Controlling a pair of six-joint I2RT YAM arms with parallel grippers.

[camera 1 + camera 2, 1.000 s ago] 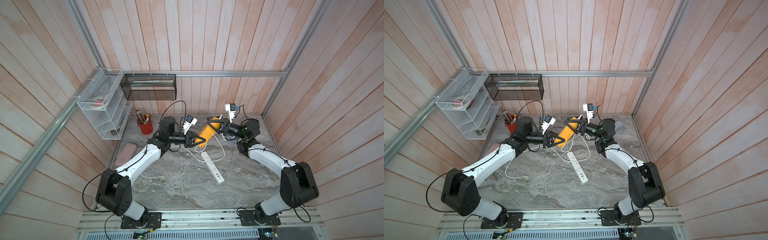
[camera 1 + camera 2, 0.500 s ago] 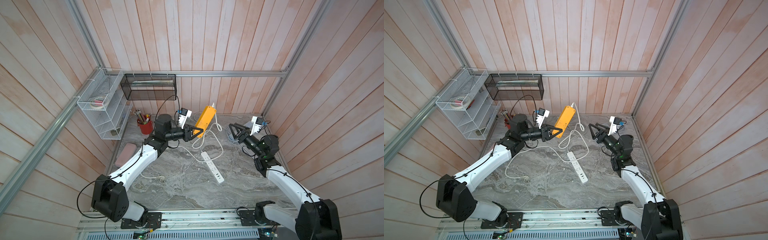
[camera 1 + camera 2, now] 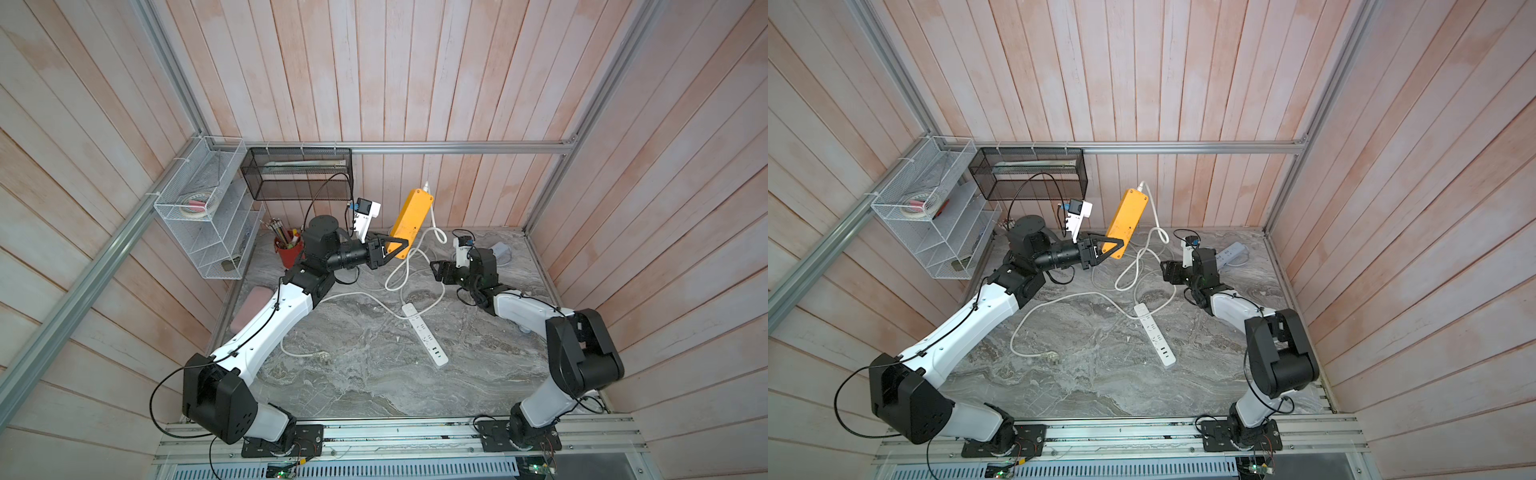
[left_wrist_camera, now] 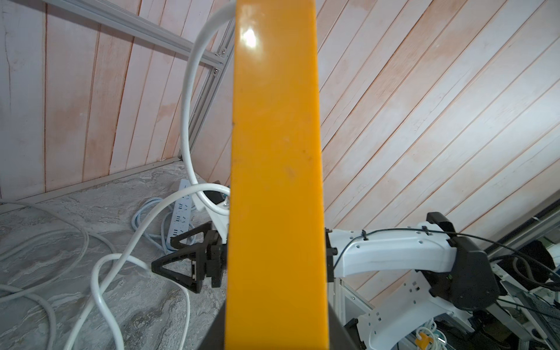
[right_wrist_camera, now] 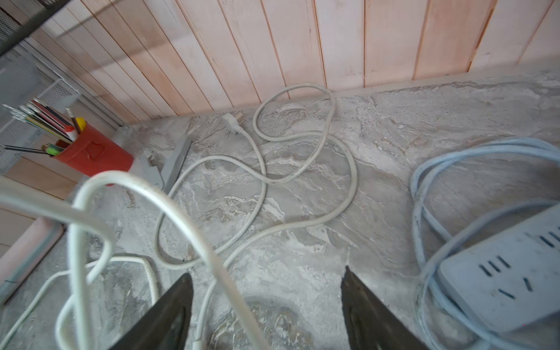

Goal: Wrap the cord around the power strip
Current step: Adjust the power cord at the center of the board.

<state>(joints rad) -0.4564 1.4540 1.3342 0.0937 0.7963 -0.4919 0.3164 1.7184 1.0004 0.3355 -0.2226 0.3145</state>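
My left gripper [image 3: 400,244] is shut on the lower end of the yellow power strip [image 3: 410,218], holding it raised and tilted up toward the back wall in both top views [image 3: 1126,219]. The strip fills the middle of the left wrist view [image 4: 275,151]. Its white cord [image 3: 432,216] leaves the top end, drops and loops on the table [image 3: 1133,266]. My right gripper [image 3: 436,271] stands open, low over the table just right of those loops. In the right wrist view a hanging stretch of cord [image 5: 181,212] crosses between its open fingers [image 5: 178,297], not gripped.
A white power strip [image 3: 424,334] with its own cord lies mid-table. A pale blue power strip [image 3: 498,249] and coiled cord sit at the back right. A red pen cup [image 3: 289,249], wire shelf [image 3: 208,216] and black mesh basket [image 3: 299,174] line the back left.
The right gripper left the yellow strip, swung out to the right, then came back low beside the cord loops. The left gripper lifted the strip higher and more upright.
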